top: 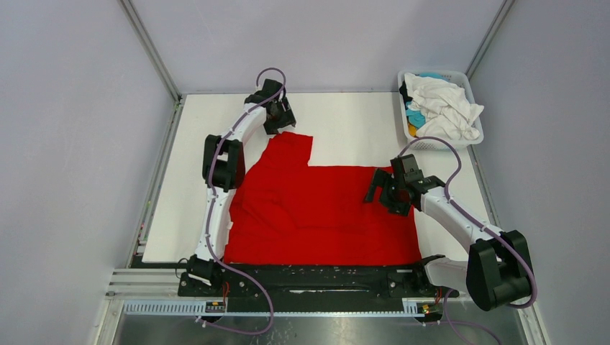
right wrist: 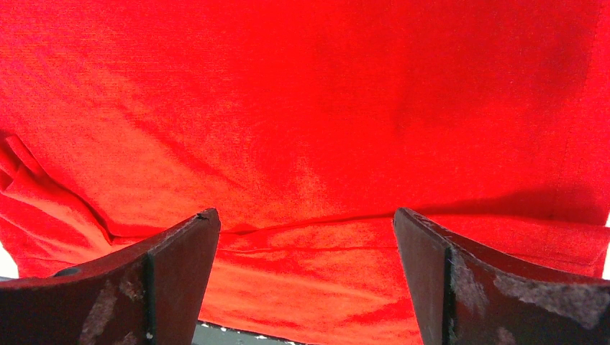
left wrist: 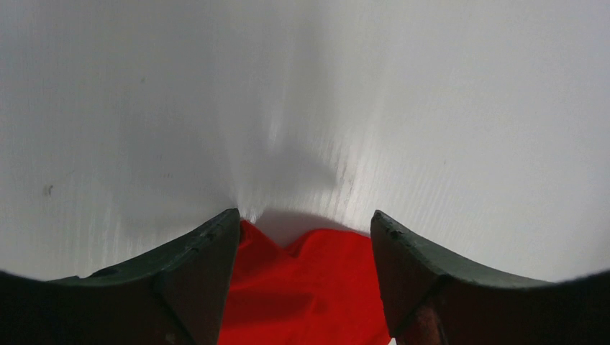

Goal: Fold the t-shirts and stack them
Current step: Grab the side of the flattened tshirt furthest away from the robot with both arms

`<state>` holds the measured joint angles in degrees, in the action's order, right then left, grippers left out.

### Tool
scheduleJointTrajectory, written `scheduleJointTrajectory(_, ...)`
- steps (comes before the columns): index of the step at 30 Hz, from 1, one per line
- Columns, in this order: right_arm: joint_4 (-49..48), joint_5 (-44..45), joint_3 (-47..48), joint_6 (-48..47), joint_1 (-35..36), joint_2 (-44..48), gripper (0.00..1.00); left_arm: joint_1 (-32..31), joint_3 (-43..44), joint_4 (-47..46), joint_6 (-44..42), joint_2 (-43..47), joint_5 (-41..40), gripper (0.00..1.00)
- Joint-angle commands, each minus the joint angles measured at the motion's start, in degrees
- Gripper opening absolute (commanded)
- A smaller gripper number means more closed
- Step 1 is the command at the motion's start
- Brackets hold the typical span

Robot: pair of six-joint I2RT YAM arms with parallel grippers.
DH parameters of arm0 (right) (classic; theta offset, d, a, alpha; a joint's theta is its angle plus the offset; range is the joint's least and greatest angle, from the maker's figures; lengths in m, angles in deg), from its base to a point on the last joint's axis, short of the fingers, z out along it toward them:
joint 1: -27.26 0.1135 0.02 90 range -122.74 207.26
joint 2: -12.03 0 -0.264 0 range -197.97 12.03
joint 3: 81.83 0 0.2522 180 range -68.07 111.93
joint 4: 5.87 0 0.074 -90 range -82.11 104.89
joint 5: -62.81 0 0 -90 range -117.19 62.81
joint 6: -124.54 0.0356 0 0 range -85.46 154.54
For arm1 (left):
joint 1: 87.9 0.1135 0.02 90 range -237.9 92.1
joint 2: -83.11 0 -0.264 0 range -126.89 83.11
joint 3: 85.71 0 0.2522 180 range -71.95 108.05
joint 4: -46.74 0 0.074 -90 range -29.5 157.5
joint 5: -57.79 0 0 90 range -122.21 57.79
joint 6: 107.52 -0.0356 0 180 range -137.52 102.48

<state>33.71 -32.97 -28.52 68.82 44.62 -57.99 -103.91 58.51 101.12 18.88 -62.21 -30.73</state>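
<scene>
White table [top: 345, 122] between grey walls is filling the overhead view. The red shirt [top: 324, 215] is lying spread across its near middle, with one sleeve reaching toward the far left. My left claw [top: 277, 117] is hanging at that sleeve's tip, and my right claw [top: 385, 192] is hovering over the shirt's right side. Other shirts [top: 446, 108] are lying heaped in the basket [top: 431, 144] at the far right corner.

From the left wrist, the fingers [left wrist: 194, 280] are standing spread and released, the sleeve tip lying between them unpinched.

From the right wrist, the fingers are likewise gaping wide above creased red cloth, gripping nothing.

I am judging this cloth light, limp and prone to bunching, so I am favouring pinches at hems or sleeve edges, both sides together.
</scene>
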Motion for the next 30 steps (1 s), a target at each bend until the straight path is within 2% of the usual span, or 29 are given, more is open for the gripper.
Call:
scheduleJointTrajectory(1, -0.82, -1.12, -0.13, -0.96, -0.96, 0.69, 0.99, -1.15, 1.47, 6.94, -2.85, 1.80, -4.08, 0.66)
scheduleJointTrajectory(5, -0.84, -0.94, -0.04, -1.35, -1.64, 0.05, 1.00, -1.63, 1.77, 9.01, -3.98, 1.44, -5.97, 0.58)
scheduleJointTrajectory(12, -0.78, -0.05, 1.81, -1.54, -4.08, -2.74, 1.00, -2.41, 1.81, 9.13, -7.65, 0.94, -4.11, 0.39)
scheduleJointTrajectory(16, -0.54, 0.39, 3.48, -0.98, -6.73, -5.22, 0.99, -2.60, 1.92, 9.12, -10.45, 0.78, -2.11, 0.19)
scheduleJointTrajectory(18, -0.08, 1.64, 5.46, -0.83, -7.87, -6.71, 1.00, -2.71, 1.83, 9.02, -11.78, 0.98, -2.06, 0.02)
scheduleJointTrajectory(19, -0.03, 2.52, 6.70, -1.00, -8.15, -7.58, 0.99, -2.71, 1.82, 9.01, -12.33, 1.11, -1.79, 0.00)
scheduleJointTrajectory(22, 1.28, 7.91, 12.24, -2.66, -8.48, -11.26, 0.99, -2.75, 0.62, 7.44, -14.31, 3.09, 0.40, 0.00)
scheduleJointTrajectory(26, 5.85, 15.45, 21.89, -5.92, -9.06, -19.68, 1.00, -2.85, -5.87, 1.15, -15.94, 9.04, 3.75, 0.00)
scheduleJointTrajectory(30, 10.04, 17.15, 33.04, -10.18, -10.54, -30.50, 0.99, -3.67, -11.19, -2.61, -17.30, 14.04, 5.44, 0.00)
